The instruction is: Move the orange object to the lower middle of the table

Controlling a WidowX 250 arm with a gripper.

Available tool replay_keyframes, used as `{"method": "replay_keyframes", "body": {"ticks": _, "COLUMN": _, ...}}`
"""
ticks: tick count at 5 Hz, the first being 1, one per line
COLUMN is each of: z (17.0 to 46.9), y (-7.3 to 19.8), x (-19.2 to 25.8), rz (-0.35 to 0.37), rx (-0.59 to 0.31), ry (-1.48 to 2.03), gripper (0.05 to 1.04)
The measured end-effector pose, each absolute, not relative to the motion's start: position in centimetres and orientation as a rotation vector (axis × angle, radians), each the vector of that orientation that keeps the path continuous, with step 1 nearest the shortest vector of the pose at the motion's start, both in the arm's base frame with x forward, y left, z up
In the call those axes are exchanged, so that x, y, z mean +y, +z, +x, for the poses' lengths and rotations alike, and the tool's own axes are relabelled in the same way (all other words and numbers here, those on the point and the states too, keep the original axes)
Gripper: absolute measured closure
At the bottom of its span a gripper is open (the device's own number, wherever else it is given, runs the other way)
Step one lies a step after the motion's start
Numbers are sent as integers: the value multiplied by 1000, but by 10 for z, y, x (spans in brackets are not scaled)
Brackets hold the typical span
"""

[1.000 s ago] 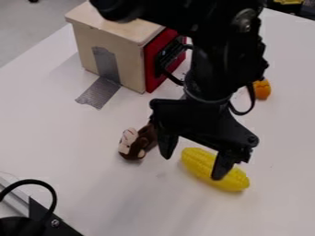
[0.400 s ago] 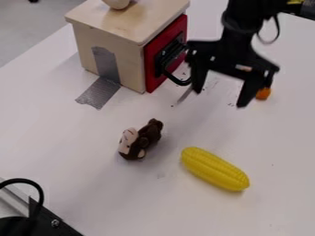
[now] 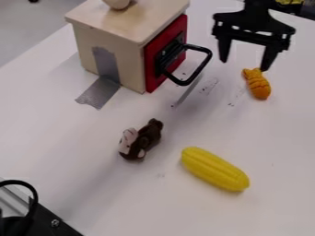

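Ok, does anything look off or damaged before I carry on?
Dark marks, perhaps scuffs, speckle the table between the black handle and the orange object. Grey tape runs from the wooden box down onto the table, like a makeshift anchor.

A black arm (image 3: 257, 6) carries tapered fingers (image 3: 224, 50) beneath a wide crosspiece (image 3: 252, 20) (slotted, it seems).

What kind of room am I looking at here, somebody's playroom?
More likely a robotics lab or test bench, though toys are about: a black robot gripper hangs over a pale table, near a wooden box with a red door, taped down, and a yellow toy corn cob.
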State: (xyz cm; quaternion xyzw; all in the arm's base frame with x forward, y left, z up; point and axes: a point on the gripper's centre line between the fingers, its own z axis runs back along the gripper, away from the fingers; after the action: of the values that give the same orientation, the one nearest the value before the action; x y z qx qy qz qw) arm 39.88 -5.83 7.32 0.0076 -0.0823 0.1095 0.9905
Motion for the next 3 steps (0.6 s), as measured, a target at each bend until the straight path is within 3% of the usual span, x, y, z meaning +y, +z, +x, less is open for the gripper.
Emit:
{"method": "replay_keyframes", "body": {"ticks": 1, "z": 424, "y": 54, "x": -69, "rz": -14, "rx": -137, "ry": 215, "gripper": 87}}
{"method": "replay_keyframes", "body": {"ticks": 3, "z": 440, "y": 6, "x": -78, "rz": 5, "rx": -34, "ry": 215, "gripper": 87}}
